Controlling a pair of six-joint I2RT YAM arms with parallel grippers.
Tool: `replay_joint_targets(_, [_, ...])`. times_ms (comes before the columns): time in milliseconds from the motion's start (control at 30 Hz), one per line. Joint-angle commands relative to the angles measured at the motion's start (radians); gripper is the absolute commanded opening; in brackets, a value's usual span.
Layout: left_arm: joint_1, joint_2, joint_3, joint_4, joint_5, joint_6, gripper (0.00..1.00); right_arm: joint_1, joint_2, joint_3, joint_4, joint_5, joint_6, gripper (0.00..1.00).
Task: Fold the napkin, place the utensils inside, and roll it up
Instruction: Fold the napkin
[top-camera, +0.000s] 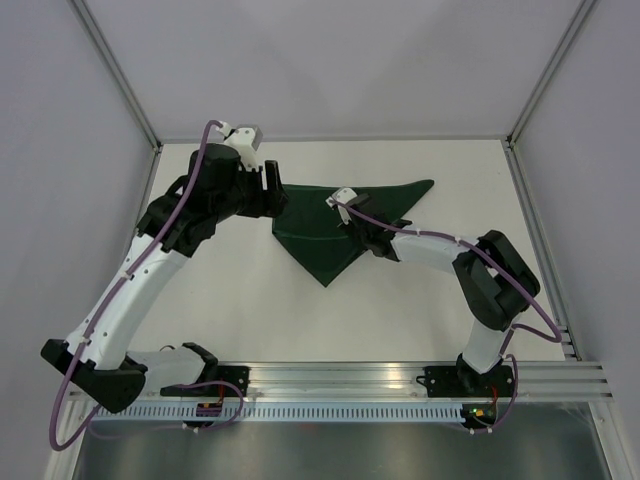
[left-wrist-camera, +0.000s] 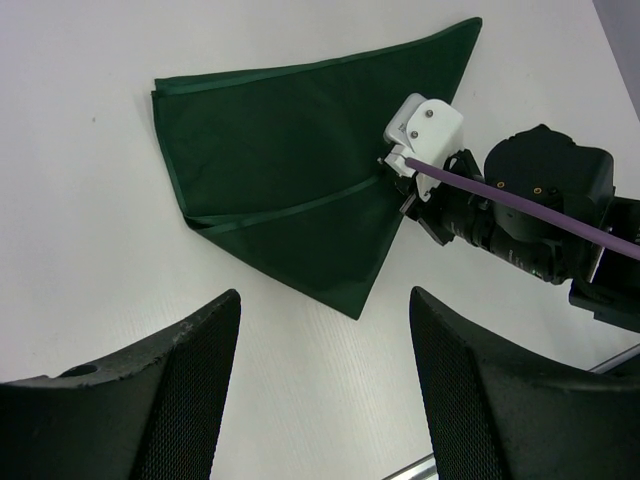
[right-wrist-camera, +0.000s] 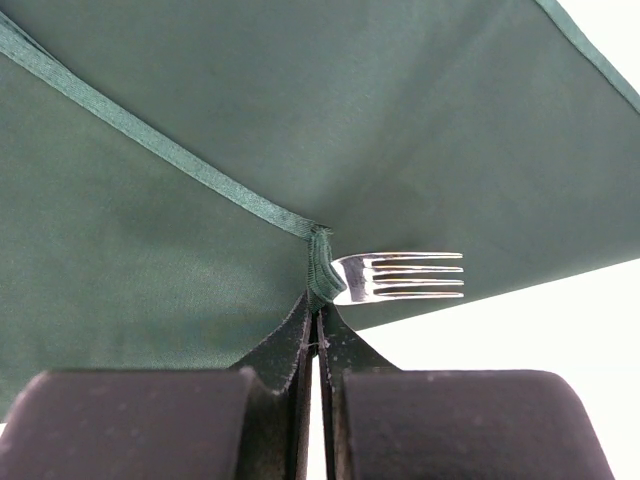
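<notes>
The dark green napkin (top-camera: 325, 235) lies folded into a rough triangle at mid-table; it also shows in the left wrist view (left-wrist-camera: 285, 150) and fills the right wrist view (right-wrist-camera: 250, 120). My right gripper (top-camera: 358, 222) (right-wrist-camera: 318, 325) is shut on the napkin's hemmed edge, pinching a bunched bit of hem. A silver fork (right-wrist-camera: 405, 277) shows only its tines, poking out from the cloth just right of the pinch. No other utensil shows. My left gripper (top-camera: 275, 195) (left-wrist-camera: 325, 310) is open and empty, held above bare table by the napkin's left side.
The white table (top-camera: 240, 300) is walled by grey panels with metal posts at the back corners. An aluminium rail (top-camera: 340, 380) runs along the near edge. The right arm (left-wrist-camera: 540, 210) and its purple cable reach over the napkin's right side.
</notes>
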Motion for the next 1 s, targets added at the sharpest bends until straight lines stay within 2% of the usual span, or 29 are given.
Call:
replay_joint_targets(0, [0.001, 0.015, -0.011, 0.052, 0.036, -0.003, 0.73, -0.02, -0.041, -0.004, 0.018, -0.008, 0.002, 0.05])
replay_joint_targets(600, [0.001, 0.041, -0.051, 0.092, 0.074, -0.007, 0.72, -0.078, -0.009, -0.004, 0.017, -0.048, 0.002, 0.05])
replay_joint_targets(967, [0.001, 0.041, -0.067, 0.109, 0.089, 0.002, 0.72, -0.101, 0.003, 0.008, -0.003, -0.058, 0.007, 0.08])
